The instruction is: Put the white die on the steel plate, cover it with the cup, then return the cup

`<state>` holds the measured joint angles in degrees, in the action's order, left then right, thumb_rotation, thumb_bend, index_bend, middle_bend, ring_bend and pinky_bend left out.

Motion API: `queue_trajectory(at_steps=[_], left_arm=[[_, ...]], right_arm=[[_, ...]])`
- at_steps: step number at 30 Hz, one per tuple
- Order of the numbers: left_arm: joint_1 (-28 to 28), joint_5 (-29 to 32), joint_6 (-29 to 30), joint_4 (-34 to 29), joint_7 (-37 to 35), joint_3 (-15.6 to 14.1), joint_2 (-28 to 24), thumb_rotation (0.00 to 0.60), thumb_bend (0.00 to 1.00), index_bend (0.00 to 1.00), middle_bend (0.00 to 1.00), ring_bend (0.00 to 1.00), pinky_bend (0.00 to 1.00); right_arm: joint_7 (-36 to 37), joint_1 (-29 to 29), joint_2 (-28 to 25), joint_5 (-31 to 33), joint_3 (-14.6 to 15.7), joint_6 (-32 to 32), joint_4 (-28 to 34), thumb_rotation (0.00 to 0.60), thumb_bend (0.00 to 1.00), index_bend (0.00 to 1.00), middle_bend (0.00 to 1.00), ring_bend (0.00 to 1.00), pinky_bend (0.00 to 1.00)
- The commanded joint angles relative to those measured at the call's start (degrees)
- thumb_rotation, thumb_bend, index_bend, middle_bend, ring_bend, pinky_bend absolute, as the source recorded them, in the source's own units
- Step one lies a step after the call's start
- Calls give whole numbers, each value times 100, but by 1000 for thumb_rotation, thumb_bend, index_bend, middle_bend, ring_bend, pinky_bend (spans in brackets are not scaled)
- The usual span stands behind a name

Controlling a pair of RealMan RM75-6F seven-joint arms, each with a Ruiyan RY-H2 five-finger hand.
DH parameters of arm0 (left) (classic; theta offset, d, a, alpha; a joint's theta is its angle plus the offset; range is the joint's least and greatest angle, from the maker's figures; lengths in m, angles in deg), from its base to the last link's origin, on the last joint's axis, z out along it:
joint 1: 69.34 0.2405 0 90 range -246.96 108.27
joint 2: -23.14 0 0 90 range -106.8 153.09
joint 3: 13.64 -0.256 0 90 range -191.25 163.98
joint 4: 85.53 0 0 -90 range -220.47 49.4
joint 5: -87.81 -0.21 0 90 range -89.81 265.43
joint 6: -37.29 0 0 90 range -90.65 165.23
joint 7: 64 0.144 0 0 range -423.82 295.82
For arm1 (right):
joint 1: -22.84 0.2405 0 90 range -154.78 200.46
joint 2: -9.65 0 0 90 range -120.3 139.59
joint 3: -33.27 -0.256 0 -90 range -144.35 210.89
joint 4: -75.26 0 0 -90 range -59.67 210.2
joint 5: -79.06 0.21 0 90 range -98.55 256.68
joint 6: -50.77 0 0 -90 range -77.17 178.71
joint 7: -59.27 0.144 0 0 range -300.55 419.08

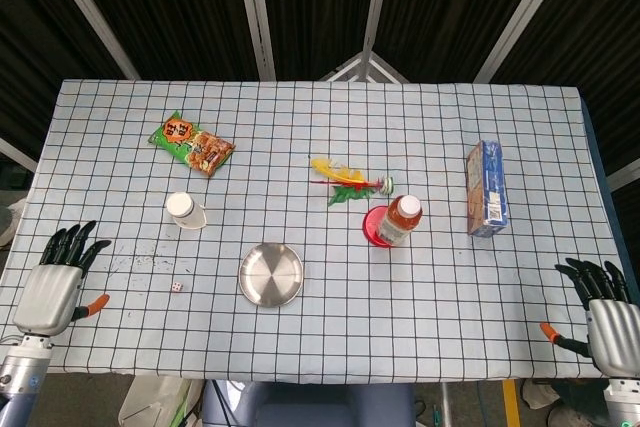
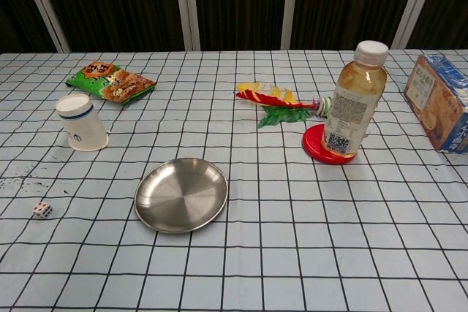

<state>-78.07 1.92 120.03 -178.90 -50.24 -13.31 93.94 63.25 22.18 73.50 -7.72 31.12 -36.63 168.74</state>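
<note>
We see the left hand (image 1: pixel 48 292) at the near left corner of the tabletop (image 1: pixel 420 137), fingers spread, holding nothing. The right hand (image 1: pixel 612 325) sits at the near right corner, fingers apart too, empty. The white die (image 1: pixel 176 288) lies near the front left edge, just left of the steel plate (image 1: pixel 271 274) and apart from it. The cup (image 1: pixel 184 211) stands upside down behind the die. A bottle (image 1: pixel 402 219) stands on a red disc (image 1: pixel 373 228) to the right of the plate; a snack bag (image 1: pixel 192 143) lies toward the far left.
</note>
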Motion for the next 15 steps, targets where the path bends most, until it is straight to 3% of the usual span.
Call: queue_trajectory(at_steps=[1,8,15], left_arm=[[-25,56,-76,35,10,13,18,600,268,225,0,0,30],[-136,217,-334,52,168,63,78,600,280,285,0,0,30],[-542,587,-1059,-134,639,206,135,600,280,339,0,0,30]], right_arm=[[0,2,-1,66,6,62,-28,600,96,223,188,126,0],[13,-30,-44,39,10,-6,59,600,96,223,188,126,0],[25,-10,-50,82,14,71,66,600,96,223,188,126,0]])
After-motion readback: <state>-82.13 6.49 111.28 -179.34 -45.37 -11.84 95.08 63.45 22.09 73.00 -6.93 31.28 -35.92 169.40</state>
